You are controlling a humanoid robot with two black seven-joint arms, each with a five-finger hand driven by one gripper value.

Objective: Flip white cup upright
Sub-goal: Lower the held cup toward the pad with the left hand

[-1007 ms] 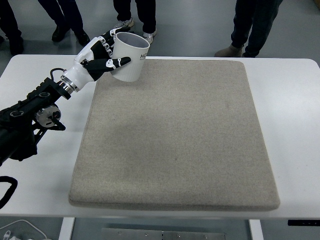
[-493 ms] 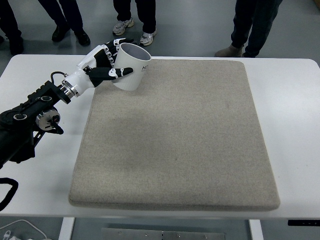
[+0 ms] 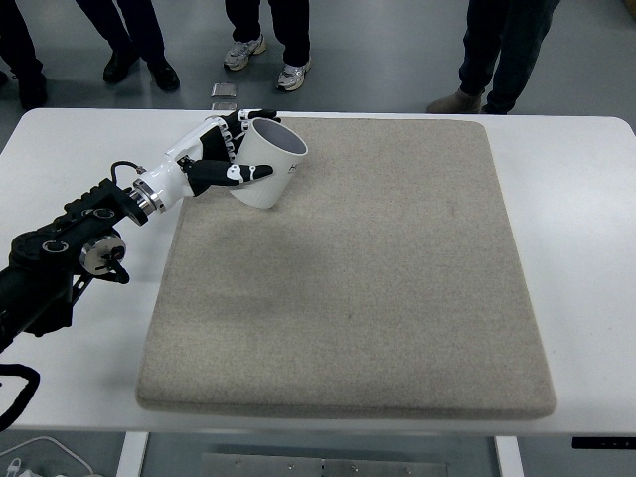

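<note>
White cup (image 3: 266,167): we see it near the far left corner of the grey felt mat (image 3: 348,288), tilted, its open mouth facing up and toward the far right, so that its long axis leans away from the left hand (image 3: 214,159) rather than standing vertical. The dark interior is visible through the rim; a small dark mark shows on the side wall just below the rim, too small for us to read. We cannot tell whether its lower edge touches the mat.

Left hand: closed around the cup, thumb (image 3: 243,173) lying across the near side of the wall, the other fingers (image 3: 241,121) wrapped round the far side. Its arm (image 3: 70,248) enters from the left edge of the white table (image 3: 576,199).

Mat: it covers most of the table's middle. Beyond the far edge we note the legs and shoes of several people (image 3: 268,30) standing on the floor, and a small flat object (image 3: 223,91) lying there.
</note>
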